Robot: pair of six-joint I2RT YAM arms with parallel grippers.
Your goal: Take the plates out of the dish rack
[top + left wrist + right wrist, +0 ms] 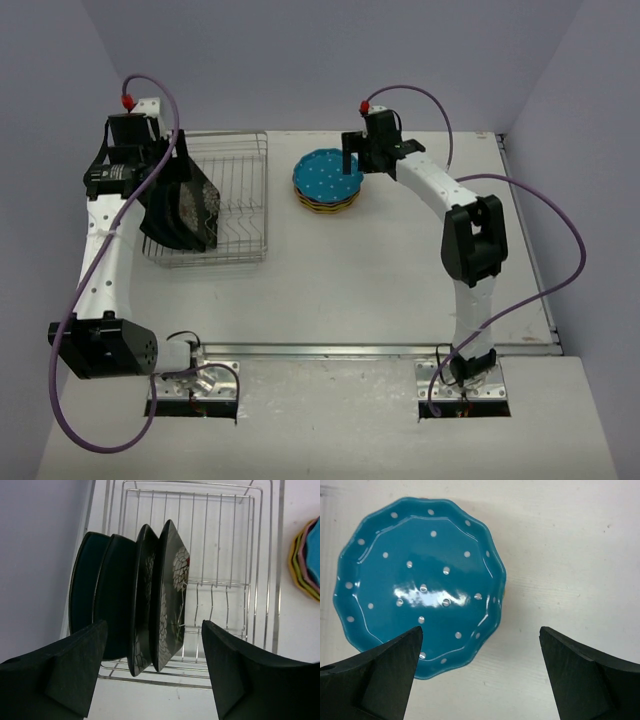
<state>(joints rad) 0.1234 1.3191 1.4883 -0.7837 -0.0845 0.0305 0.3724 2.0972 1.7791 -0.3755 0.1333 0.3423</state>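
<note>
At ten o'clock on the table (400,280), the dish rack (240,200), with four dark plates (170,595) upright on edge at its nine o'clock end. Just above these, left gripper (154,645), jaws spread wide, gripping nothing. Farther off, toward twelve o'clock, a stack of scalloped plates (327,185), dotted blue plate (420,585) on top. Over its three o'clock rim, right gripper (480,635), spread fully, empty.

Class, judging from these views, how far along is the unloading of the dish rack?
Done: scalloped plates sit stacked on the table, blue plate on top, with the right gripper open above it. In hand: nothing is held; the left gripper hangs open over the rack. Left: four dark plates stand upright in the rack.
</note>
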